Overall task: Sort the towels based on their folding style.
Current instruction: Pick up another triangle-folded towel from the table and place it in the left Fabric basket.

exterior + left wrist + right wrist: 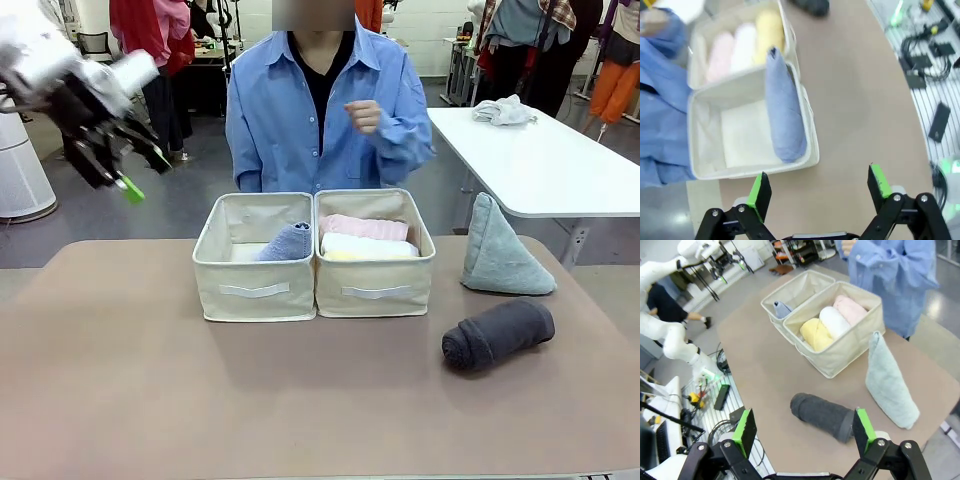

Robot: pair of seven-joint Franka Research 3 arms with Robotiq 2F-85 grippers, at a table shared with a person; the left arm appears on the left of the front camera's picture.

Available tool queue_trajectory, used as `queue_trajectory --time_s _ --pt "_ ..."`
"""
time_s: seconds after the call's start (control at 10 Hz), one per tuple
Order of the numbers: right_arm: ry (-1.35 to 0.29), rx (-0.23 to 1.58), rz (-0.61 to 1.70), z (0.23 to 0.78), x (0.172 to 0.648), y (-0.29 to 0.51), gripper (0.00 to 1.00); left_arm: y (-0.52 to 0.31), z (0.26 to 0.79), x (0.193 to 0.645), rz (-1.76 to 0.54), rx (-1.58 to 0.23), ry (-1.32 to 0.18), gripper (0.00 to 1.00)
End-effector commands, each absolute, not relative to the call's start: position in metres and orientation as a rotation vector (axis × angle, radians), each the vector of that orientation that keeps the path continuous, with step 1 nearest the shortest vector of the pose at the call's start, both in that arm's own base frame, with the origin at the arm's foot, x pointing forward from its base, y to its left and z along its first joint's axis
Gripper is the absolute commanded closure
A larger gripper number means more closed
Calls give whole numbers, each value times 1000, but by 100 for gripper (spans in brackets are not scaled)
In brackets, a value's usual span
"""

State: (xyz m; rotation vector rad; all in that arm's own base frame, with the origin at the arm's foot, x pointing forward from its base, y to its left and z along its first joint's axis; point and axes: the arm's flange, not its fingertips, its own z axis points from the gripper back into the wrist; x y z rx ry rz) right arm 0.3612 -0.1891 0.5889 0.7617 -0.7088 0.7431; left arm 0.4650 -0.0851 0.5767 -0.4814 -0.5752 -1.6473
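tabletop point(120, 380) carries two bins point(256, 290), white table point(540, 170) behind; left fingers point(760, 192) and right fingers point(746, 427) gape empty.

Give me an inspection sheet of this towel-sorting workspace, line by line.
Surface: brown table, with left bin and right bin side by side.
Job's things: periwinkle cone in left bin; pink roll, white roll, yellow roll in right bin; teal cone upright and dark grey roll lying on table, right of bins.
Clutter: cloth heap on white side table.
Grippers: left gripper open, high at the table's left; right gripper open, back from the dark grey roll.
Cables: loose cables on ribbed metal base beside table.
Surroundings: person in blue shirt behind bins.
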Motion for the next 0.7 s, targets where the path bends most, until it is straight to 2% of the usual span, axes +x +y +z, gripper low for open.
queue_trajectory --time_s 0.0,0.2,0.4,0.6 --pt "-724 773 750 589 361 -188 0 29 594 456 -1483 -819 -882 0" --pt "-724 773 750 589 361 -188 0 96 601 445 -1458 -926 -997 0" --pt "-724 773 750 589 361 -188 0 162 574 442 -1369 -974 -1071 0" --pt "-724 773 750 589 361 -188 0 181 538 447 -1308 -1035 -1076 0"
